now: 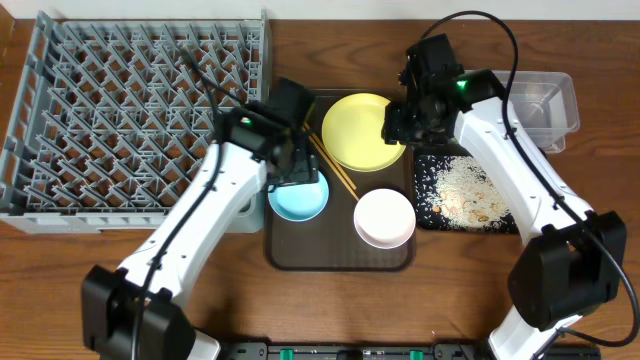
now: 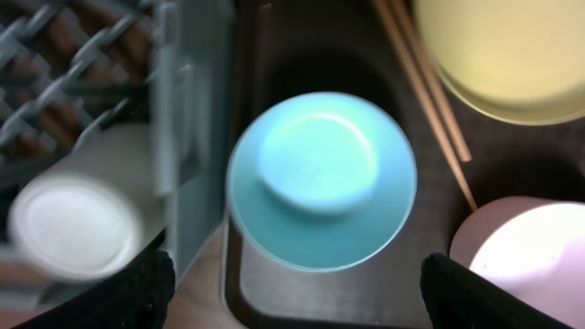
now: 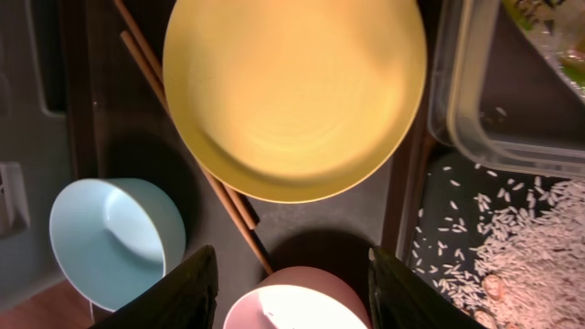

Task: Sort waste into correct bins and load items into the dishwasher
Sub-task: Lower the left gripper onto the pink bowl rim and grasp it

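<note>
The yellow plate [image 1: 362, 130] [image 3: 292, 96], light blue bowl [image 1: 298, 198] [image 2: 320, 178], white-pinkish bowl [image 1: 384, 218] [image 3: 292, 306] and chopsticks [image 1: 335, 170] [image 3: 183, 119] lie on the dark brown tray [image 1: 340, 258]. My left gripper [image 1: 295, 172] [image 2: 297, 283] is open and empty, just above the blue bowl. My right gripper [image 1: 400, 125] [image 3: 292, 283] is open and empty above the plate's right edge. The white cup [image 2: 73, 228] stands in the grey dish rack's [image 1: 130, 110] near corner. Rice scraps cover the black tray [image 1: 465, 190] [image 3: 512, 247]. The wrapper [image 3: 558, 37] lies in the clear tub [image 1: 545, 105]. I cannot make out the tissue.
The rack fills the table's left side, its right wall [image 2: 187, 137] close beside the brown tray. The clear tub sits behind the black tray at the right. Bare wooden table [image 1: 320, 300] runs along the front.
</note>
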`<state>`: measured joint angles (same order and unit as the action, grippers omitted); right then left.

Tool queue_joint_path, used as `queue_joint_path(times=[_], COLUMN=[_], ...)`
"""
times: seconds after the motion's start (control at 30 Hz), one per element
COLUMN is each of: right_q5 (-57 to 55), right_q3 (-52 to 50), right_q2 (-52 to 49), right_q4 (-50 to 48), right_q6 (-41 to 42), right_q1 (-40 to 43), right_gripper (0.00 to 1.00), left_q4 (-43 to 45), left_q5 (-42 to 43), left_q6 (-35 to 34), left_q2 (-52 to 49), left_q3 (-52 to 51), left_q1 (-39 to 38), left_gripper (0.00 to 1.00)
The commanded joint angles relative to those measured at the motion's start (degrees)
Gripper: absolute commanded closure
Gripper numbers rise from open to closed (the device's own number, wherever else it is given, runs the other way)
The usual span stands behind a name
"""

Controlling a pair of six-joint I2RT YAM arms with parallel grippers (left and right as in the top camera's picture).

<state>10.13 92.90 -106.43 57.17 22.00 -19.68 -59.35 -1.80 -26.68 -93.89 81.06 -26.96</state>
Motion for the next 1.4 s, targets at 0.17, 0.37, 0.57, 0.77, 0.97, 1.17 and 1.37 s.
queue_joint_path(times=[0.17, 0.37, 0.57, 0.77, 0.97, 1.17, 1.37], right_q5=[0.85, 0.79, 0.44, 0.44, 0.42, -0.70, -0.66], right_q3=[0.04, 0.04, 0.04, 0.04, 0.04, 0.04, 0.04], right_q2=[0.72, 0.72, 0.72, 0.72, 0.72, 0.72, 0.72], right_q4=[0.74, 0.92, 1.68, 2.47, 2.45, 2.47, 2.51], right_q6=[-1.51, -1.95, -2.40, -2.60, -3.06, -3.87, -3.87], right_q1=[-0.59, -0.63, -0.63, -0.63, -0.63, 0.09, 2.03], right_gripper=[0.48, 0.47, 0.47, 0.46, 0.46, 0.46, 0.46], left_q4=[4.55, 4.22, 6.47, 8.70, 8.94, 10.95, 12.31], left_q5=[-2.36, 0.17, 7.85, 5.99, 7.58, 8.68, 8.68], left_q6=[19.19, 19.78, 9.05, -1.44, -4.04, -1.42, -1.44], left_q2=[-7.32, -11.10, -11.32, -11.72, -13.92, -14.75, -14.75], left_q3=[-0.39, -0.39, -0.39, -0.39, -0.39, -0.39, -0.39], left_q1=[-4.37, -4.50, -6.84, -9.03, -9.55, -14.10, -17.51], left_gripper=[0.13, 0.13, 0.14, 0.14, 0.18, 0.20, 0.24])
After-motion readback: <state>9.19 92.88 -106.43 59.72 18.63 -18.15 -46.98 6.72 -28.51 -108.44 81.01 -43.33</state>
